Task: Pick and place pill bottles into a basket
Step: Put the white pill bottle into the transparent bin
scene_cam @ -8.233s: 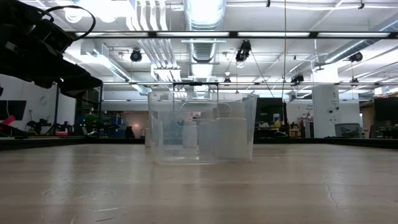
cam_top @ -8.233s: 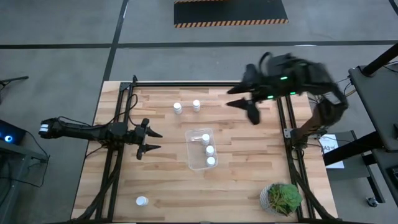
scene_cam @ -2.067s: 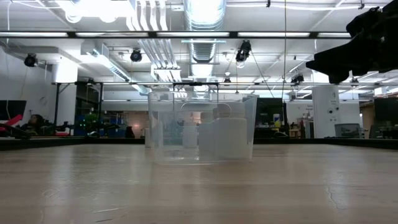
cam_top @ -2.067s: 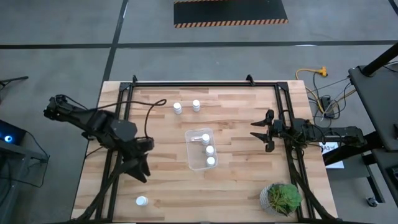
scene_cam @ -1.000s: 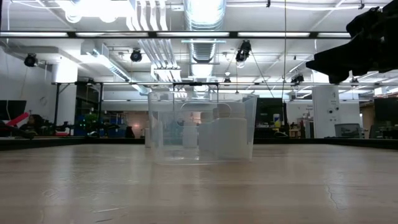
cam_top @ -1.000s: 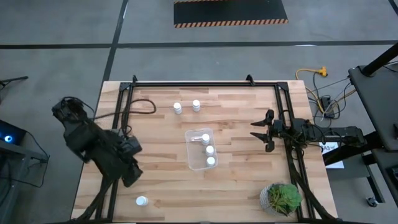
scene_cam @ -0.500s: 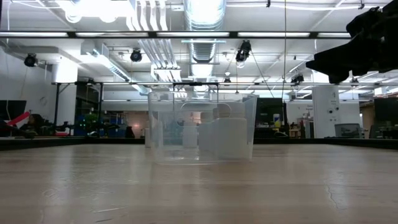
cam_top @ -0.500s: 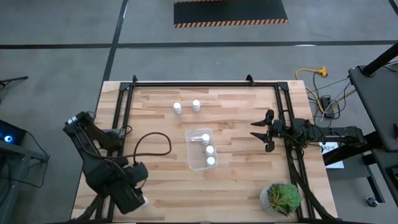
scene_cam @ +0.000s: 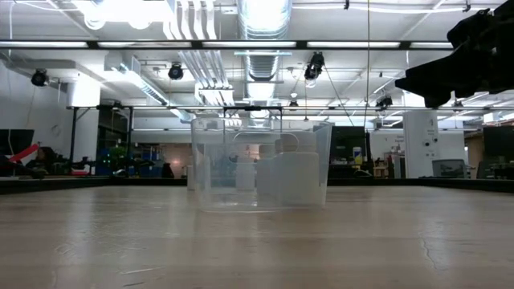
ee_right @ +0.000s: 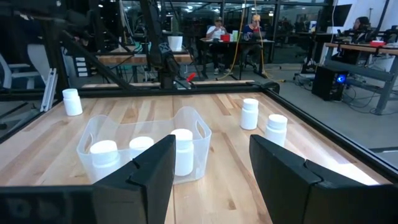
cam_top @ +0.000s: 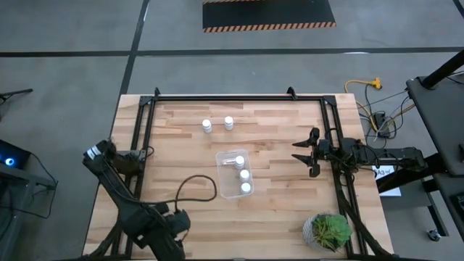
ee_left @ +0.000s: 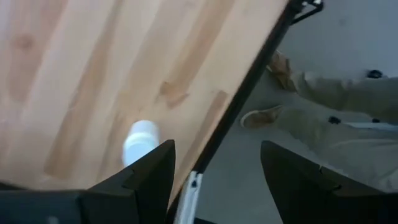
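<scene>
The task looks about half done, in my judgement: three pill bottles [cam_top: 242,174] stand inside the basket [cam_top: 226,188], and three are outside it. The basket is a clear bin near the middle of the tabletop [cam_top: 275,210]; its three bottles make a row along the side nearer to the right arm, and the other side of the bin is free. Two loose bottles [cam_top: 217,124] stand close together near the far edge of the tabletop, apart from the basket. The last bottle [ee_left: 140,142] lies close to the near left corner, just beside the black frame rail [ee_left: 242,106] along the tabletop's edge. The left pincer [ee_left: 217,168] is over this corner, its two fingers parted with nothing between them; the bottle shows a little to one side of the gap and is not touched (in the high view the arm itself covers it). So the step in hand is probably the approach to this bottle, and after it the two far bottles remain. The right pincer [cam_top: 304,154] waits near the right edge of the tabletop, turned toward the basket, its fingers apart and empty. A green plant [cam_top: 328,232] stands at the near right corner.
</scene>
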`<state>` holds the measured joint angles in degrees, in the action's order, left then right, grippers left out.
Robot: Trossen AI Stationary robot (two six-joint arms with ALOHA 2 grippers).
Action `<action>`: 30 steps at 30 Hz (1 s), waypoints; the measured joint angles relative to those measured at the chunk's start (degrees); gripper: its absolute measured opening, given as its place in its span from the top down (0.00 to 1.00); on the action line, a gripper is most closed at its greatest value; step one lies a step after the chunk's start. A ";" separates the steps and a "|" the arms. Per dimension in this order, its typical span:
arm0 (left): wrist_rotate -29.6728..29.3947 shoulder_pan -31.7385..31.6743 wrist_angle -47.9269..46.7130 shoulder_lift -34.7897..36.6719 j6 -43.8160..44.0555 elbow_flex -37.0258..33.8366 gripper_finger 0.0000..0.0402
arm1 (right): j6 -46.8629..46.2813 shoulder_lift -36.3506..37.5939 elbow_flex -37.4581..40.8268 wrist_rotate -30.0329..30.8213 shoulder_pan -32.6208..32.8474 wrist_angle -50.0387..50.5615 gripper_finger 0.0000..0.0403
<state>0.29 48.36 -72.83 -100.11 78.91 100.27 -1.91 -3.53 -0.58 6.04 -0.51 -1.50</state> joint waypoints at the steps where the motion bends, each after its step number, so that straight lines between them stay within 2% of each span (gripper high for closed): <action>1: 0.31 0.00 0.93 -0.43 0.00 0.02 0.45 | 0.00 0.00 0.02 0.00 0.00 0.00 0.52; 8: 3.67 0.00 0.93 -1.56 0.05 -0.09 0.45 | 0.00 0.00 0.02 -0.01 0.00 0.01 0.52; 14: 3.83 0.08 -5.32 -1.26 7.68 -0.14 0.45 | 0.00 0.00 0.02 0.00 0.00 0.00 0.52; 18: 3.63 1.11 -8.61 -1.21 9.24 -0.28 0.45 | 0.00 0.00 0.02 0.00 0.00 0.00 0.52; 30: 1.56 8.16 -15.52 -1.05 9.25 -3.50 0.45 | 0.00 0.00 0.02 -0.01 0.00 0.00 0.52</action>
<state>1.85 56.51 -88.35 -101.16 88.16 96.77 -1.91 -3.53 -0.56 6.04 -0.51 -1.50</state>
